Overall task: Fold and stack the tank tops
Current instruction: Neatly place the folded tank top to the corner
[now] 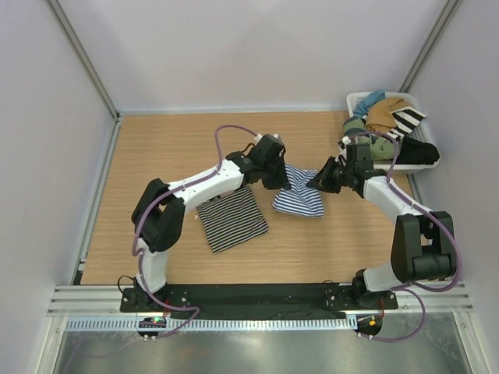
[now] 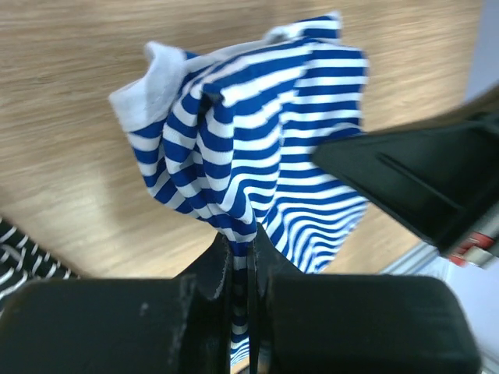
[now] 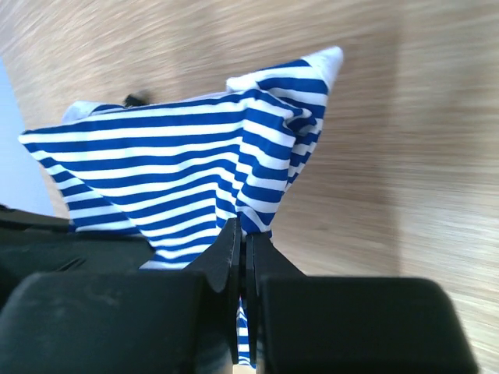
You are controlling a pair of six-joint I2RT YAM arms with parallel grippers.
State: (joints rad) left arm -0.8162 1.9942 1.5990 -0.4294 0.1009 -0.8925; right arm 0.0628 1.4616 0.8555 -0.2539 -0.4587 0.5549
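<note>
We see the left gripper (image 2: 243, 253) pinched tight on the blue-and-white tank top (image 2: 257, 132), stripy cloth bunched up over the wooden desk (image 2: 78, 156), white trim (image 2: 152, 86) on top, a blurry black robot part (image 2: 421, 179) beside it by a desk edge, a bit of the black-and-white tank top (image 2: 19, 257) lying flat

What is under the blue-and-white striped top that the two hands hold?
Only wooden table shows around the blue-and-white top; the spot directly beneath is covered. The black-and-white top lies beside it, not under it.

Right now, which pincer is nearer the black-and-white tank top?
Left. Left pincer sits just beyond the black-and-white tank top; right pincer is farther right, holding the blue top.
</note>
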